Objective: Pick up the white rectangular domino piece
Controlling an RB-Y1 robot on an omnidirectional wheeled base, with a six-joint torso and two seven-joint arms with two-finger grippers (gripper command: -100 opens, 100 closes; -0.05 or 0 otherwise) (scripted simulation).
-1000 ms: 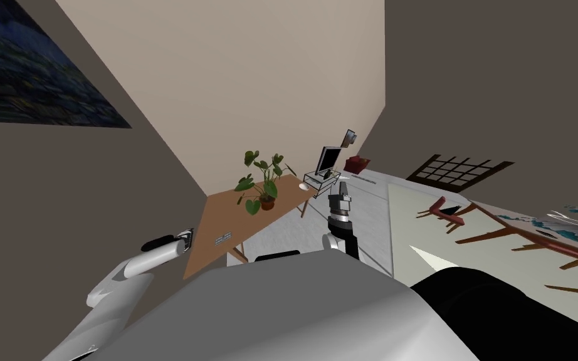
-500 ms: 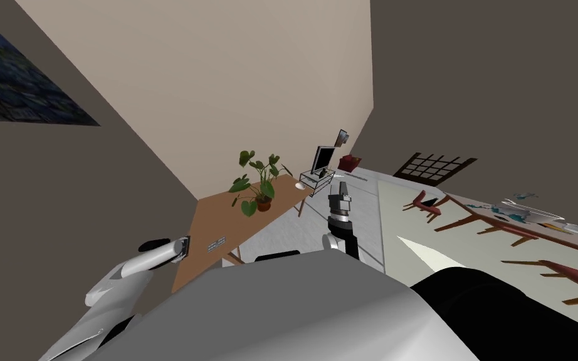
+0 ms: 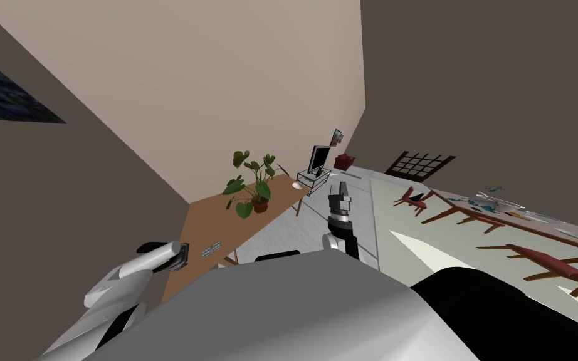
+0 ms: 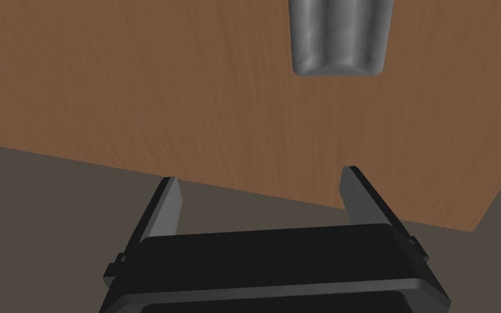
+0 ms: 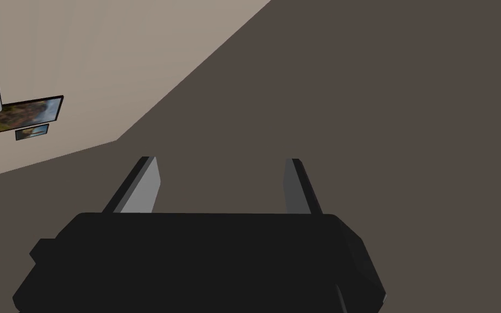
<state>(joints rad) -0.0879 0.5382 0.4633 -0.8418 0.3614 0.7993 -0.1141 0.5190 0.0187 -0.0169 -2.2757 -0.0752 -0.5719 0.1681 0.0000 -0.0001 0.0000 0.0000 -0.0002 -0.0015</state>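
A small light grey rectangular domino piece lies near the close end of a brown wooden table. In the left wrist view it shows as a grey rounded block on the wood, ahead of my left gripper and apart from it. My left gripper hovers at the table's near corner, just left of the piece, open and with nothing between its fingers. My right gripper is raised in front of me, right of the table, and stands open and empty.
A potted plant stands mid-table, with a small white object at the far end. Beyond are a monitor on a glass stand and a red item. A long table with red chairs runs along the right.
The whole head view has shifted left, so I have turned or moved. The left gripper keeps about the same place beside the domino piece. Both grippers stay open.
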